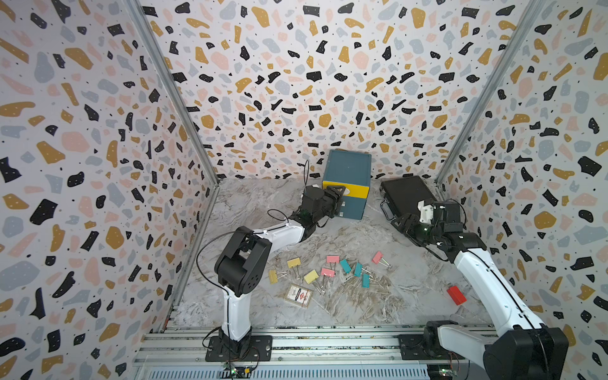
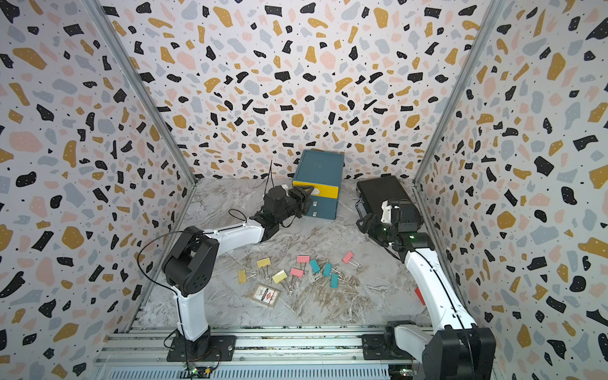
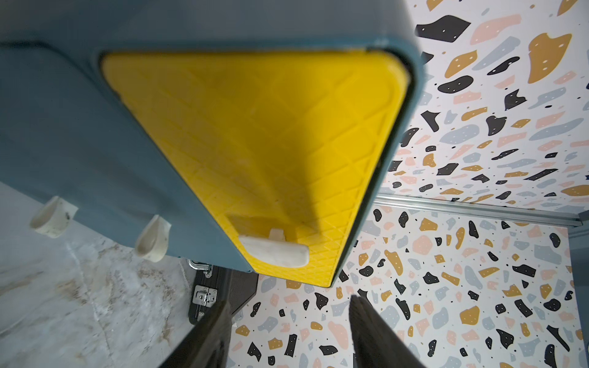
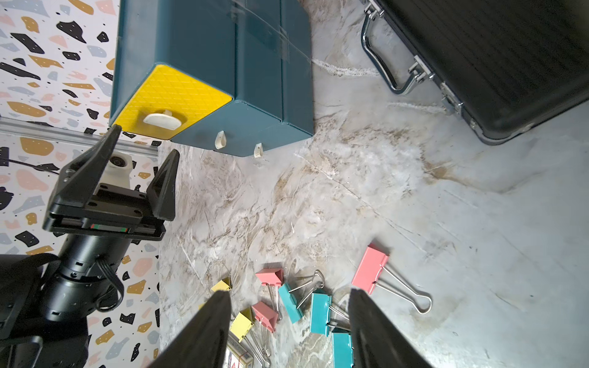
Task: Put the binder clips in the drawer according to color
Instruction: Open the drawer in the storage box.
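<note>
The drawer chest (image 1: pixel 346 179) stands at the far middle of the table, its fronts facing the near side. All three drawers look shut, the yellow top front (image 1: pixel 357 191) about flush with the teal body.

The left gripper (image 4: pixel 145 140) is right at that yellow front, its fingers spread with nothing between them. The white pull (image 3: pixel 274 255) lies just ahead of the fingertips, apart from them and set towards one finger rather than centred in the gap. The pull is a flat tab whose long edge runs up and down the height of the front. In the left wrist view the finger gap seems to run about the same way, so the fingers would pass either end of the tab rather than pinch its flat faces, though I cannot be sure.

The right gripper (image 4: pixel 290 293) hangs to the right, by the near end of the black briefcase (image 1: pixel 408 194), open and empty and well apart from the chest. The left arm is plainly the nearer one for opening.

All nine binder clips (image 1: pixel 328 271) lie loose on the near middle of the table: yellow clips (image 1: pixel 293 262) to the left, pink clips (image 1: pixel 333 259) and teal clips (image 1: pixel 345 266) to the right.
</note>
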Tool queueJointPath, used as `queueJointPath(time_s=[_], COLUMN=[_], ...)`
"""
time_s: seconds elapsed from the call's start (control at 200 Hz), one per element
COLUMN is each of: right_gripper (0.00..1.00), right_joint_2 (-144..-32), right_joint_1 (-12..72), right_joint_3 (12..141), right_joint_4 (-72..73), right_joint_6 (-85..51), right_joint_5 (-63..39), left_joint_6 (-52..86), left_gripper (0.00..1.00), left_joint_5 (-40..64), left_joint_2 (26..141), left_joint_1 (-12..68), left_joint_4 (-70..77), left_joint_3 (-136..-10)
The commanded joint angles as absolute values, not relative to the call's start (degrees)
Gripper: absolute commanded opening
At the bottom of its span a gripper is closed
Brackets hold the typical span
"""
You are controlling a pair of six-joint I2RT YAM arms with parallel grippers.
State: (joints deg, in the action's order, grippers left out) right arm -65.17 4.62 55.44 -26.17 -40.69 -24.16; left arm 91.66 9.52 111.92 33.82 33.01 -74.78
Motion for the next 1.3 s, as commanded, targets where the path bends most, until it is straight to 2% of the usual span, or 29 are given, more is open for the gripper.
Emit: queueJointPath(time_s=[0.0,0.651,1.296], right_gripper=[0.64,0.64,0.64], right_joint_2=[-64.18,-65.02,-64.69], right_joint_1=[4.75,4.75,4.79], right_joint_3=[56.15,56.07,56.03], right_joint_4=[-26.62,-26.39,-26.32], right_joint_6=[-39.75,-39.16,-38.68], right_joint_5=[-25.09,-25.41,-25.75], left_joint_6=[90.46,89.39,87.64], left_gripper=[0.62,0.54,0.5], left_joint_5=[8.57,6.0,2.77], left_joint_2=[113.15,117.68,118.76], left_joint_1=[33.65,33.13,33.13], left_joint_4=[34.58,36.51,38.66], left_joint_3=[-77.11,-80.89,-82.0])
